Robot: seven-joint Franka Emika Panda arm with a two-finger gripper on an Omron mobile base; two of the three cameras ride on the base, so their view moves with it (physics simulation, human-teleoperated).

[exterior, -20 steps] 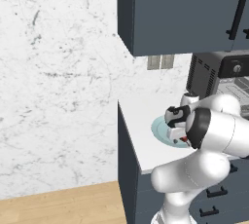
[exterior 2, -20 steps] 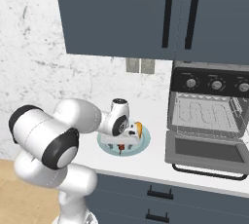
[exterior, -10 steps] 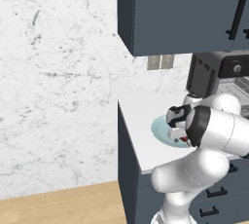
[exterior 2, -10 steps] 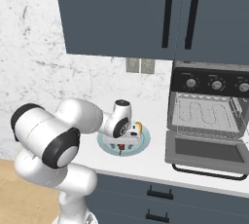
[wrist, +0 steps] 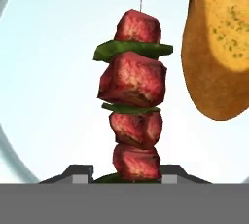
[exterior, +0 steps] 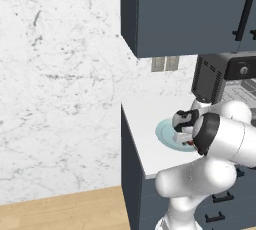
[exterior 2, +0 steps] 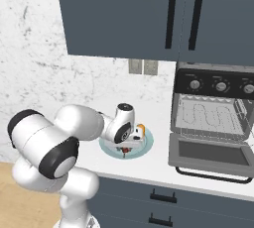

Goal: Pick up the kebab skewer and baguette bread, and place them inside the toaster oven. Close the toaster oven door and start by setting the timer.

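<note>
At the centre of the hand view the kebab skewer [wrist: 133, 99] lies on the pale plate [wrist: 53, 72], bread [wrist: 219, 43] just beside it at upper right. The gripper [wrist: 126, 177] reaches down, jaws clamped on the skewer's near end. The oven door [exterior 2: 211, 153] hangs open, well apart.

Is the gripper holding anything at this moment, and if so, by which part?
The gripper is shut on the kebab skewer, pinching its lowest end at the bottom meat chunk, with the skewer still lying on the plate.
</note>
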